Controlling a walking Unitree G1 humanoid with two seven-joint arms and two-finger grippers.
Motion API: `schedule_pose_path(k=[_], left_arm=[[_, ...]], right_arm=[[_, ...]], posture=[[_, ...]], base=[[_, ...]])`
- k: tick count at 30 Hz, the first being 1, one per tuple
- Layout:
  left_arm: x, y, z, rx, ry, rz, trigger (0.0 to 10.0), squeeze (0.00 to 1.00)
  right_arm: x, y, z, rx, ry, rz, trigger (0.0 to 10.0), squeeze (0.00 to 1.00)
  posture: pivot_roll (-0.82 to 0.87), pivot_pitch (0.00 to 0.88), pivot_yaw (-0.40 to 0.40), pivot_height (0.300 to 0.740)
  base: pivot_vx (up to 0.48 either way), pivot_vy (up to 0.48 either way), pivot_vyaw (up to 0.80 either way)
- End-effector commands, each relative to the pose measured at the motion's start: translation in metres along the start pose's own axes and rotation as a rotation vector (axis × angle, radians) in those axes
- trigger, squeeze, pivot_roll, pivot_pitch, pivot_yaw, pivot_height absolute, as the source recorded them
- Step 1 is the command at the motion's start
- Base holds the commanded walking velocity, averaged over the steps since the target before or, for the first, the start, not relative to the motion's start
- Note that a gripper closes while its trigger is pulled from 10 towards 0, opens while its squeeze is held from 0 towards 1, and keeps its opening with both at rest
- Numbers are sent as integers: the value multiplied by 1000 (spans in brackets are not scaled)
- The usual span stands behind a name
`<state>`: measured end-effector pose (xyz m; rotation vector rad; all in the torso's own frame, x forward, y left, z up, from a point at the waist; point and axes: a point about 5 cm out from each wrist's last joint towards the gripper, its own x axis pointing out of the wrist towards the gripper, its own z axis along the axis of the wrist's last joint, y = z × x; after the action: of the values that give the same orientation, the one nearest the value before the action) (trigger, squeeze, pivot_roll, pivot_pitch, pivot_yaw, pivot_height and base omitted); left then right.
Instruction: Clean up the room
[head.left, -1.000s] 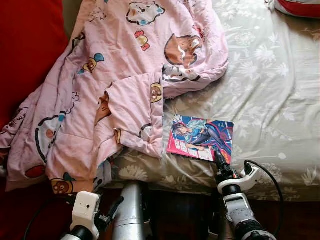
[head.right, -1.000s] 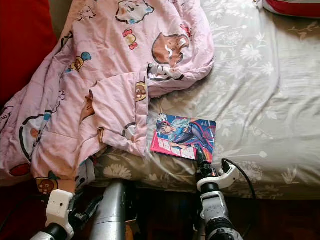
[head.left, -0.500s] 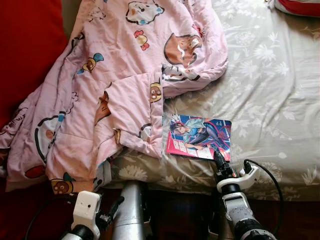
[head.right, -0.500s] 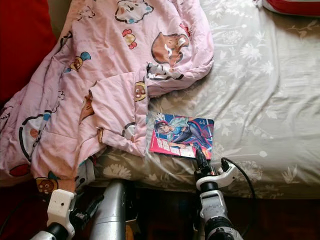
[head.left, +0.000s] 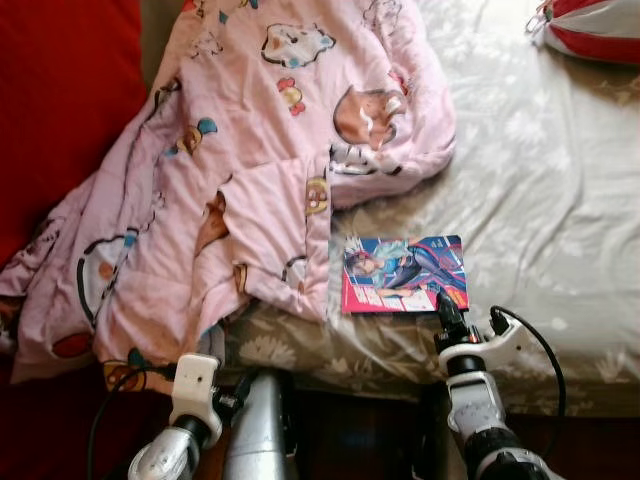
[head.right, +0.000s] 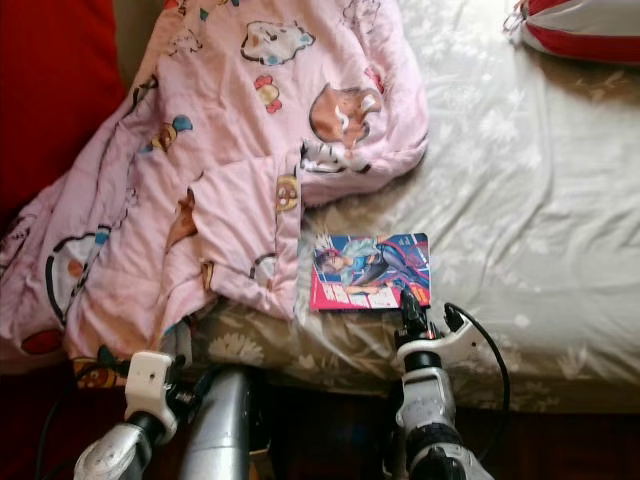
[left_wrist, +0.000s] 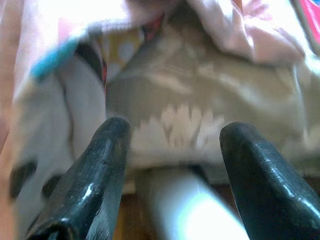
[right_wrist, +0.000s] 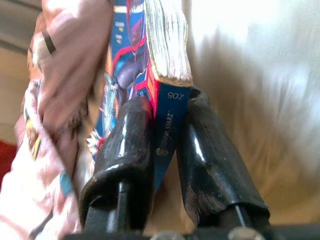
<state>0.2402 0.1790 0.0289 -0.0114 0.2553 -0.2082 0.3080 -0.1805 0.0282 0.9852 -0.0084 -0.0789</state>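
On the bed: a comic book (head.left: 404, 273) is lying flat on the grey flowery sheet (head.left: 540, 200), near the front edge of the bed (head.right: 560, 385).

Book's place: it is sitting just beside the pink cartoon blanket (head.left: 250, 170), and its left edge is touching or almost touching the blanket. I cannot tell if the blanket is covering any of it.

Right gripper: the right gripper (head.left: 445, 303) is reaching up from below the bed edge to the book's near right corner. From the right wrist camera, its two black fingers (right_wrist: 127, 145) are pinching the book's edge (right_wrist: 167, 125), one finger on each side. It is gripping the book.

Left gripper: the left gripper (left_wrist: 172, 165) is hanging low by the bed's front edge, in front of the hanging blanket. Its fingers (left_wrist: 102, 165) are spread apart and holding nothing.

Far corner: a red and white bag (head.left: 590, 25) is peeking in at the far right of the bed.

Step now: I think the robot is picking up the book as part of cleaning the room. The grab looks done, but the book is not lifted yet.

Next move: I think the arm needs to lift the book up and away from the blanket, keeping a tight squeeze.

Be careful: the hold is only on one corner, so the book could droop or slip. It could also catch on the blanket.
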Motion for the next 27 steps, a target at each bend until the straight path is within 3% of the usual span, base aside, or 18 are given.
schedule_pose_path(k=[1, 2, 3, 6, 7, 8, 10, 12, 15, 19, 27], left_arm=[[-3, 5, -12, -17, 34, 38, 10000, 0], [2, 5, -11, -22, 28, 47, 10000, 0], [6, 6, -11, -34, 20, 61, 10000, 0], [11, 7, -11, -61, 11, 84, 10000, 0], [15, 7, -12, -64, 11, 88, 10000, 0], [15, 7, -12, -64, 11, 88, 10000, 0], [18, 9, -13, -80, 6, 104, 10000, 0], [20, 9, -13, -83, 6, 107, 10000, 0], [23, 18, -16, -127, 18, 157, 10000, 0], [23, 19, -24, -149, 48, 170, 10000, 0], [19, 20, -40, -161, 106, 193, 10000, 0]], right_arm=[[-2, -6, 17, -84, -75, -32, 4000, 0], [1, -3, 23, -118, -101, -28, 10000, 0], [2, -1, 31, -185, -138, -40, 10000, 0], [4, 5, 43, -266, -191, -40, 10000, 0], [6, 11, 48, -367, -190, -11, 10000, 0], [6, 11, 48, -367, -190, -11, 10000, 0], [8, 24, 53, -491, -180, 61, 10000, 0], [8, 26, 54, -512, -179, 68, 10000, 0], [4, 31, 55, -673, -161, 115, 10000, 0], [-2, 22, 48, -712, -110, 89, 10000, 0], [-14, 6, 35, -686, -56, -22, 10000, 0]], posture=[[131, 93, 30, 592], [119, 88, 24, 592], [104, 75, 22, 592], [89, 46, 15, 592], [83, 33, 11, 592], [83, 33, 11, 592], [75, 11, 6, 592], [71, 5, 4, 592], [60, 0, -2, 612], [56, 0, -7, 637], [54, 0, -12, 692]], base=[[0, 0, 0], [0, 0, 0], [0, 0, 0], [0, 0, 0], [0, 0, 0], [0, 0, 0], [0, 0, 0], [0, 0, 0], [0, 0, 0], [0, 0, 0], [0, 0, 0]])
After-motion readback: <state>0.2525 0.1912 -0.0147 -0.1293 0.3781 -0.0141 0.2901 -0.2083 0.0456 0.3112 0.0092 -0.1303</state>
